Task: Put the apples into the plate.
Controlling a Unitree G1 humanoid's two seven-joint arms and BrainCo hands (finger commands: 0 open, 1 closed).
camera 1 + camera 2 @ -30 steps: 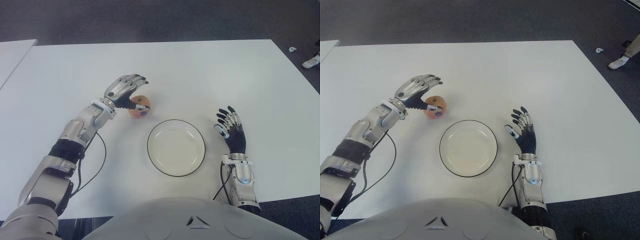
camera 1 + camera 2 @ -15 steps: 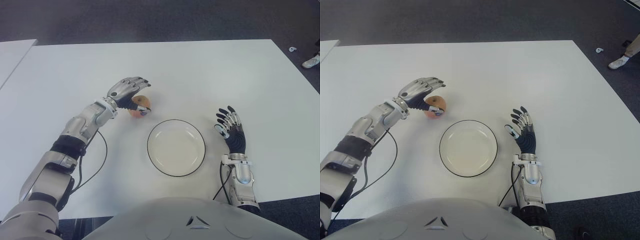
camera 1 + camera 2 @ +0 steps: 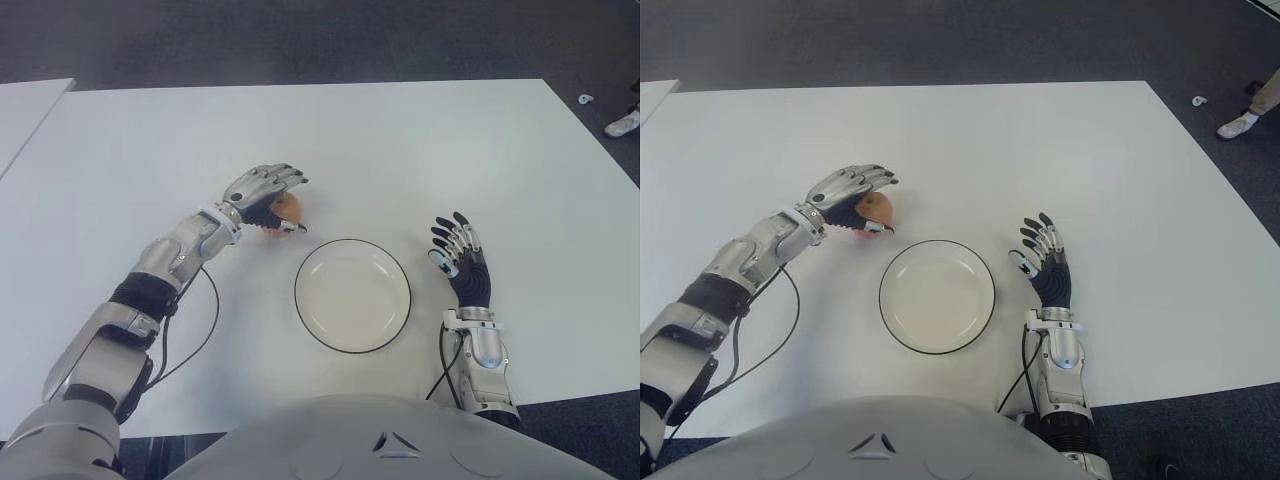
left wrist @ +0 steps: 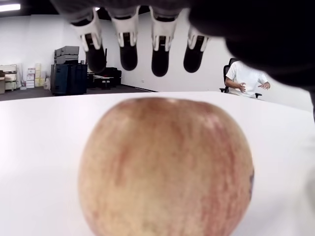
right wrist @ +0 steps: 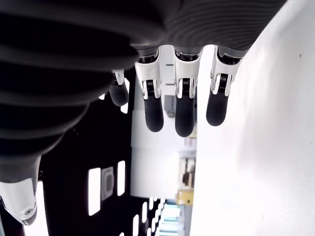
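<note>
A reddish-yellow apple sits on the white table, just beyond the left rim of the empty white plate. My left hand arches over the apple from its left side. In the left wrist view the apple fills the picture, with the fingertips extended above and past it, not closed around it. The thumb lies low at the apple's near side. My right hand shows to the right of the plate with straight, spread fingers, holding nothing.
A second white table stands off to the far left. A shoe shows on the dark floor beyond the table's right corner. A seated person is far off in the left wrist view.
My left hand has moved right and lowered over the apple, so its fingers now cover more of it. The apple, plate and right hand have stayed put.
</note>
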